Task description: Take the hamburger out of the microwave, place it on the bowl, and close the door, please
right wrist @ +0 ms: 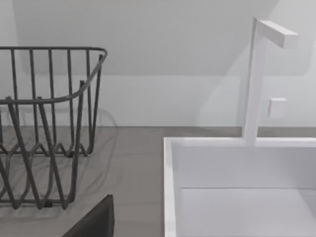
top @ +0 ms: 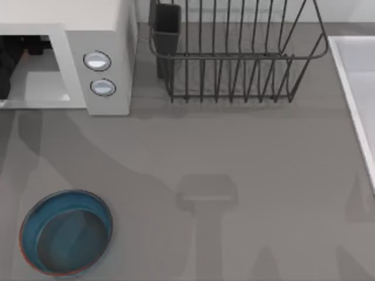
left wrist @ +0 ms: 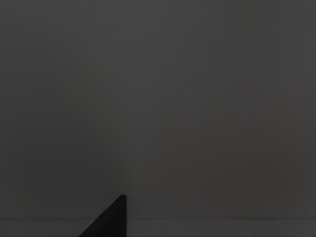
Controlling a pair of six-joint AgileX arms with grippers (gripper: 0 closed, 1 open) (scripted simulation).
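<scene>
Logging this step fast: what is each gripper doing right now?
Left gripper: inside the microwave cavity; state cannot be told.
Right gripper: near the dish rack; state cannot be told.

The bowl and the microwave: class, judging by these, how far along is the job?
Done: nothing visible; the bowl holds no hamburger. In hand: a dark arm reaches into the microwave cavity at the top view's left edge; the left wrist view is dark. Left: placing the hamburger, closing the door.

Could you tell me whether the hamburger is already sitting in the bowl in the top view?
No, the bowl at the table's front left shows only its bare teal-blue inside, with nothing resting in it.
</scene>
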